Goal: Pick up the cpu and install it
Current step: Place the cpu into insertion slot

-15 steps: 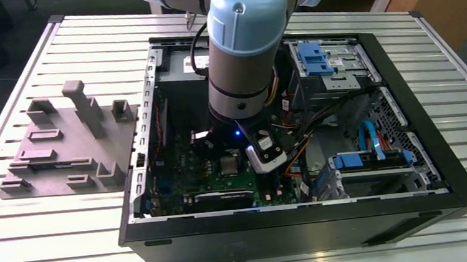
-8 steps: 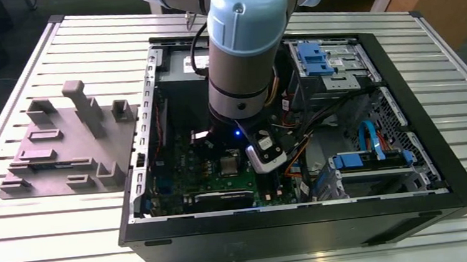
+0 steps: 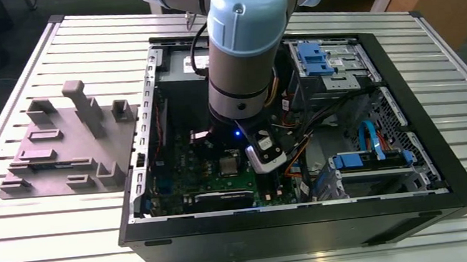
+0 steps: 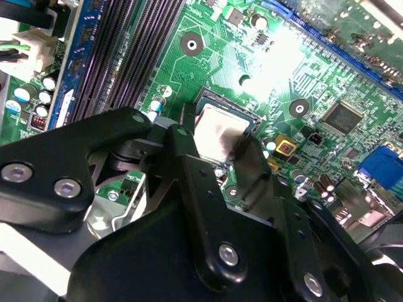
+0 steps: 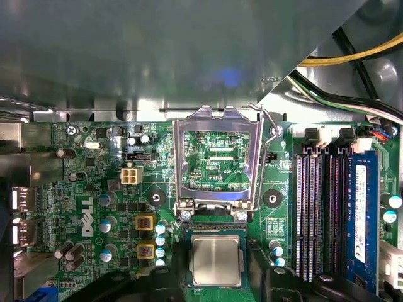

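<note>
The cpu lies flat in the socket on the green motherboard, silver lid up, with the hinged load frame swung open just beside it. It's a light, rigid little plate, slick on top and likely fragile underneath, so the hold belongs on its thin rim, kept level, never on the face. And that's where the gripper is: fingers drawn narrow, one against each of two opposite edges, clasping the chip by my reading. All this is deep inside the open computer case, the grey block tray well apart outside.
</note>
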Controlling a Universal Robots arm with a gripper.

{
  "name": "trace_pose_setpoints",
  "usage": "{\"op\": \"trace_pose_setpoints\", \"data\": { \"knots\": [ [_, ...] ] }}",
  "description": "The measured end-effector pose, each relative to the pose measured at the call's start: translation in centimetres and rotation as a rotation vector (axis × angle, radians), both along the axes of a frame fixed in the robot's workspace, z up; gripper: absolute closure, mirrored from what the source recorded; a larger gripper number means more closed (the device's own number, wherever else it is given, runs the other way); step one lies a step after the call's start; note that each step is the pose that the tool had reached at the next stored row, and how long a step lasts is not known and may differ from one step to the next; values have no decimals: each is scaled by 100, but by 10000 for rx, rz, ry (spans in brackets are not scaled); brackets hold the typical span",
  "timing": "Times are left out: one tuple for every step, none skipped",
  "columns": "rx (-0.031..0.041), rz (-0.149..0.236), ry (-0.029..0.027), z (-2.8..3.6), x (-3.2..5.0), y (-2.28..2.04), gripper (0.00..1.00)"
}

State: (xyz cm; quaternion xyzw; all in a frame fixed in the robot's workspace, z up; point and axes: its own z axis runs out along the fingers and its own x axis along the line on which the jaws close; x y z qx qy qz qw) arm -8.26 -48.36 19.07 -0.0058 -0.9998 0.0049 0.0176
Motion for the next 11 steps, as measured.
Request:
{"op": "trace_pose_setpoints", "data": {
  "knots": [
    [0, 0, -1, -1, 0, 0, 53],
    [1, 0, -1, -4, 0, 0, 46],
    [2, 0, -2, -6, 0, 0, 46],
    [1, 1, -2, -8, 1, 0, 46],
    [1, 2, -1, -10, 1, 0, 46],
    [1, 1, -2, -12, 1, 0, 46],
    [1, 1, -1, -13, 1, 0, 46],
    [0, 1, -1, -12, 1, 0, 46],
    [-2, 4, -5, -12, 3, 0, 54],
    [-2, 4, -2, -12, 3, 0, 54],
    [-1, 3, -1, -12, 3, 0, 55]
  ]
}}
